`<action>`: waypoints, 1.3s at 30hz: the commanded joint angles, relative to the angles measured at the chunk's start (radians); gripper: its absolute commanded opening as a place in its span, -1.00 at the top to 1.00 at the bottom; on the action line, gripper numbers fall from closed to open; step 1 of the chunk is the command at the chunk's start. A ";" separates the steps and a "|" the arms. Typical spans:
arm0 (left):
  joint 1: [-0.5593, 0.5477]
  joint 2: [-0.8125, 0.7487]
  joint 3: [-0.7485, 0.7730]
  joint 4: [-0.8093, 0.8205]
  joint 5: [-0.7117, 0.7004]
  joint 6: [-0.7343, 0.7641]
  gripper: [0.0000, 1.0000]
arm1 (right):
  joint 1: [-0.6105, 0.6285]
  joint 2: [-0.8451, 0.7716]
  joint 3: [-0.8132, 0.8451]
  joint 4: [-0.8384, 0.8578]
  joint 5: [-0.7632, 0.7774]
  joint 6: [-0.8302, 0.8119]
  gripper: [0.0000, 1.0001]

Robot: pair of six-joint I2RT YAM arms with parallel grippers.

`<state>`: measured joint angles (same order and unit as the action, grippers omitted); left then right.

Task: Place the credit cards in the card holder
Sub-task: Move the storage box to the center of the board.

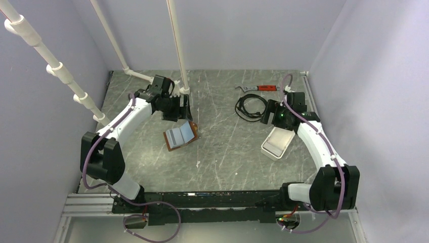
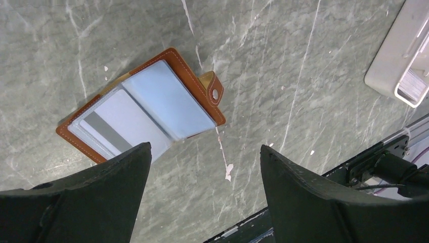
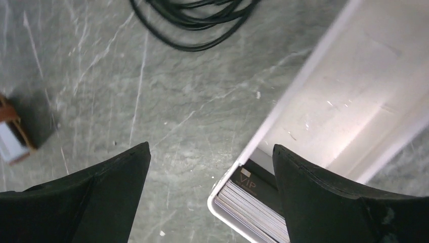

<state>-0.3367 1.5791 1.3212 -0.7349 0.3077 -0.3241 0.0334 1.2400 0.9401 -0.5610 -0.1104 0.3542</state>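
The brown leather card holder lies open on the table, left of centre, with clear sleeves and a snap tab; it also shows in the left wrist view. A grey card with a dark stripe sits in its left sleeve. A stack of credit cards, a dark "VIP" card among them, stands at one end of the white tray. My left gripper is open and empty above the holder's far side. My right gripper is open and empty over the tray's far end, its jaws straddling the tray corner.
The white tray lies at the right. A coiled black cable and an orange-handled tool lie at the back. White pipe posts stand at the back left. Purple walls enclose the table.
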 commanded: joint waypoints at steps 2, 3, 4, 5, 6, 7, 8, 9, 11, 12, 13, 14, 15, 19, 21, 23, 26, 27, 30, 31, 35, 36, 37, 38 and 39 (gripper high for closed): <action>-0.005 -0.008 -0.064 0.055 0.078 0.050 -0.66 | 0.001 0.022 0.078 0.052 -0.242 -0.317 -0.98; -0.006 -0.002 -0.053 0.030 0.085 0.055 -0.65 | 0.000 0.038 0.091 0.016 -0.302 -0.407 -0.99; -0.009 -0.007 -0.055 0.030 0.090 0.057 -0.65 | 0.001 0.061 0.108 -0.038 -0.337 -0.485 -0.99; -0.010 -0.020 -0.062 0.039 0.093 0.054 -0.65 | 0.000 0.098 0.147 -0.121 -0.323 -0.548 -0.99; -0.010 -0.029 -0.064 0.043 0.101 0.055 -0.65 | 0.000 0.137 0.189 -0.202 -0.291 -0.601 -0.99; -0.010 -0.037 -0.062 0.041 0.106 0.057 -0.65 | 0.000 0.154 0.198 -0.229 -0.268 -0.623 -0.99; -0.010 -0.044 -0.064 0.041 0.111 0.057 -0.65 | 0.000 0.155 0.186 -0.235 -0.277 -0.667 -0.99; -0.010 -0.050 -0.065 0.042 0.119 0.058 -0.64 | 0.000 0.158 0.174 -0.249 -0.307 -0.721 -0.99; -0.010 -0.069 -0.073 0.048 0.128 0.058 -0.64 | -0.002 0.169 0.142 -0.276 -0.297 -0.784 -0.98; -0.010 -0.075 -0.076 0.050 0.129 0.059 -0.64 | -0.001 0.175 0.133 -0.295 -0.284 -0.801 -0.98; -0.010 -0.082 -0.083 0.053 0.130 0.058 -0.64 | -0.003 0.166 0.120 -0.304 -0.290 -0.812 -0.98; -0.011 -0.087 -0.087 0.054 0.136 0.058 -0.64 | -0.012 0.146 0.100 -0.299 -0.311 -0.823 -0.98; -0.011 -0.093 -0.088 0.057 0.145 0.056 -0.64 | -0.026 0.121 0.078 -0.290 -0.334 -0.838 -0.98; -0.031 -0.114 -0.103 0.076 0.167 0.050 -0.65 | -0.067 0.013 -0.029 -0.278 -0.362 -0.903 -0.98; -0.054 -0.115 -0.107 0.079 0.166 0.054 -0.65 | -0.078 -0.019 -0.074 -0.293 -0.380 -0.949 -0.98; -0.065 -0.115 -0.106 0.077 0.158 0.056 -0.65 | -0.077 -0.037 -0.120 -0.270 -0.356 -0.965 -0.98; -0.080 -0.114 -0.109 0.077 0.155 0.056 -0.65 | -0.089 -0.036 -0.121 -0.220 -0.312 -0.960 -0.98; -0.084 -0.110 -0.107 0.076 0.160 0.057 -0.65 | -0.092 -0.027 -0.116 -0.212 -0.312 -0.961 -0.98; -0.087 -0.093 -0.105 0.075 0.176 0.054 -0.65 | -0.093 0.030 -0.106 -0.204 -0.355 -0.950 -0.98; -0.087 -0.090 -0.103 0.074 0.176 0.055 -0.65 | -0.091 0.050 -0.108 -0.204 -0.376 -0.949 -0.98; -0.087 -0.080 -0.099 0.066 0.166 0.059 -0.65 | -0.090 0.083 -0.101 -0.203 -0.413 -0.932 -0.98; -0.087 -0.076 -0.098 0.065 0.167 0.059 -0.65 | -0.090 0.087 -0.096 -0.209 -0.416 -0.936 -0.98; -0.087 -0.073 -0.097 0.063 0.169 0.060 -0.65 | -0.090 0.091 -0.092 -0.212 -0.419 -0.937 -0.98; -0.087 -0.072 -0.098 0.064 0.171 0.059 -0.65 | -0.089 0.094 -0.087 -0.215 -0.434 -0.937 -0.98; -0.087 -0.069 -0.099 0.066 0.173 0.060 -0.65 | -0.086 0.101 -0.079 -0.229 -0.448 -0.945 -0.97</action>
<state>-0.4202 1.4990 1.2148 -0.6849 0.4519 -0.2966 -0.0555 1.3361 0.8173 -0.7925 -0.4805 -0.5667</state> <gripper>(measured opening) 0.826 0.990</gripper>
